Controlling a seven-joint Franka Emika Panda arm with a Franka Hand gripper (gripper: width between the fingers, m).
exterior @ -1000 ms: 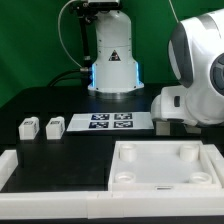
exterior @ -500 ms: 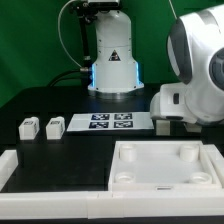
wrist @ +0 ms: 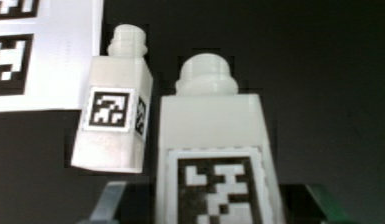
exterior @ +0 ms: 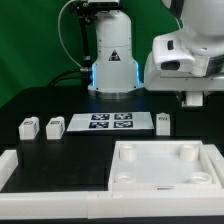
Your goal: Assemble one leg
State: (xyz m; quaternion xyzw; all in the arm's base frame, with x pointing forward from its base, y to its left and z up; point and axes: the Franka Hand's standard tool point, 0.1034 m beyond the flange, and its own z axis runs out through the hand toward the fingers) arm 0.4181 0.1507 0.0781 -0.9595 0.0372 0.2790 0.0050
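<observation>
**Item:** the leg [wrist: 215, 135], a small white blocky plastic peg with a rounded knob at one end and a black-and-white square tag on its face.

**Location:** it is being shown in the wrist view held between the pincer's fingers above the black tabletop [exterior: 40, 105], just beside a second white tagged peg [wrist: 114, 110] and near the marker board [exterior: 110, 122], a thin flat white sheet of tags. In the exterior view two standing pegs are being made out left of the board and one just off that board's end on the exterior view's right.

**Pincer:** the dark two-finger pincer [exterior: 193, 99] is hanging above the tabletop, further to the exterior view's right. It is clenched on the leg.

**Handling (judged):** the leg is being rated light, rigid, smooth-faced and not fragile. Hold is best taken across the flat side faces at mid-body. The knob is being avoided as slippery, and the leg is already held clear of its close neighbour.
</observation>
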